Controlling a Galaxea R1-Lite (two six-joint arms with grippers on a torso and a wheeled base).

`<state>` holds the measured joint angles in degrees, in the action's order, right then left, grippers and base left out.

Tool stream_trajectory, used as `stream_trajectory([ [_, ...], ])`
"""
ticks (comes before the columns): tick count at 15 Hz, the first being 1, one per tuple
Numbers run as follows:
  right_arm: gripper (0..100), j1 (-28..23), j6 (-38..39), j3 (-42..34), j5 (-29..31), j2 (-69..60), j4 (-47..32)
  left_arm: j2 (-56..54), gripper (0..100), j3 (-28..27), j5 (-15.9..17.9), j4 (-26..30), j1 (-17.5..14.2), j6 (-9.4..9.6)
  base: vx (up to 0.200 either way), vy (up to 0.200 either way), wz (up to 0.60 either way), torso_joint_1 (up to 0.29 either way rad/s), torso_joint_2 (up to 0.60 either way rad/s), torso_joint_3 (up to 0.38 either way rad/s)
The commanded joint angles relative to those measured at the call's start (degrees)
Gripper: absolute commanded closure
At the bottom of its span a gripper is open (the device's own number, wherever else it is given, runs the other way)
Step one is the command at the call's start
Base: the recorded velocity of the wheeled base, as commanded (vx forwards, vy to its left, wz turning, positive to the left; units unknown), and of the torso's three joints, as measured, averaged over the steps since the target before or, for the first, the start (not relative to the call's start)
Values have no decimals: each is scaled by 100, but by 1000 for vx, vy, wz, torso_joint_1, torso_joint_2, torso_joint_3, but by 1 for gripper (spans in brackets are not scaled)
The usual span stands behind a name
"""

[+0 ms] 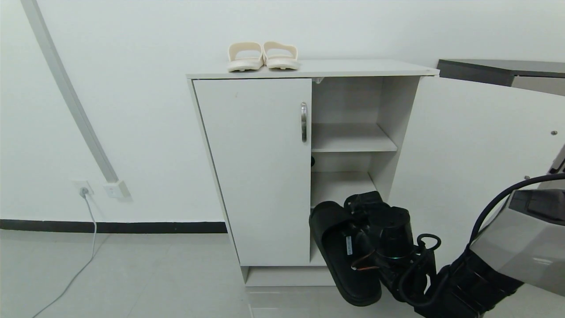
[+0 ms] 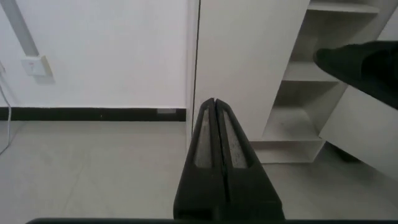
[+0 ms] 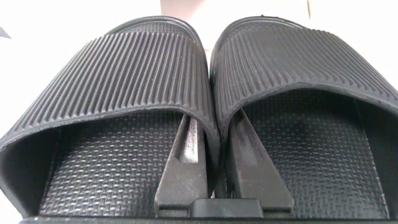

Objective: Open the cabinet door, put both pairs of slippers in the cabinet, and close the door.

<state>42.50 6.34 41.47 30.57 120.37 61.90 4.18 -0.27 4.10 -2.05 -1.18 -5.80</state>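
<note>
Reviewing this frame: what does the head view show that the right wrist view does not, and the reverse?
Head view: the beige slippers sit on top of the cabinet. Its left door is shut, its right door is swung open, and there are shelves inside.
Right wrist view: a close look at the ribbed straps of the black slippers. The right gripper has one of its fingers inside each slipper, pinching the inner strap walls together.
Shared: the black slippers, held as a pair by that gripper.

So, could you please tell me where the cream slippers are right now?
In the head view, the cream slippers sit side by side on top of the cabinet, toward its left end, above the closed left door.
</note>
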Motion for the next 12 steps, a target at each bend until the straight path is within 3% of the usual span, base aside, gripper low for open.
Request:
stream_trajectory([
  [1,100,4,-1,1,1,-22,6,-146,100,-8,12,20,233,-290,0,0,0,0,0,0],
  [3,100,48,-1,1,1,-22,6,-418,100,-17,-779,55,118,-272,0,0,0,0,0,0],
  [4,100,66,-10,28,1,-14,6,-409,100,-17,-1148,55,118,-123,0,0,0,0,0,0],
  [5,100,127,-10,45,1,-5,6,-409,100,-17,-1157,38,118,88,0,0,0,0,0,0],
  [6,100,136,-1,63,1,4,6,-409,100,-17,-1086,29,118,167,0,0,0,0,0,0],
  [7,100,180,-10,80,1,4,6,-401,100,18,-410,152,118,176,0,0,0,0,0,0],
  [8,100,189,-10,98,1,4,23,-401,100,0,-278,275,118,229,0,0,0,0,0,0],
  [10,100,233,-10,186,10,-5,94,-409,100,18,-304,214,118,492,0,0,0,0,0,0],
  [12,100,233,16,432,195,22,23,-409,100,18,-366,205,118,457,0,0,0,0,0,0],
])
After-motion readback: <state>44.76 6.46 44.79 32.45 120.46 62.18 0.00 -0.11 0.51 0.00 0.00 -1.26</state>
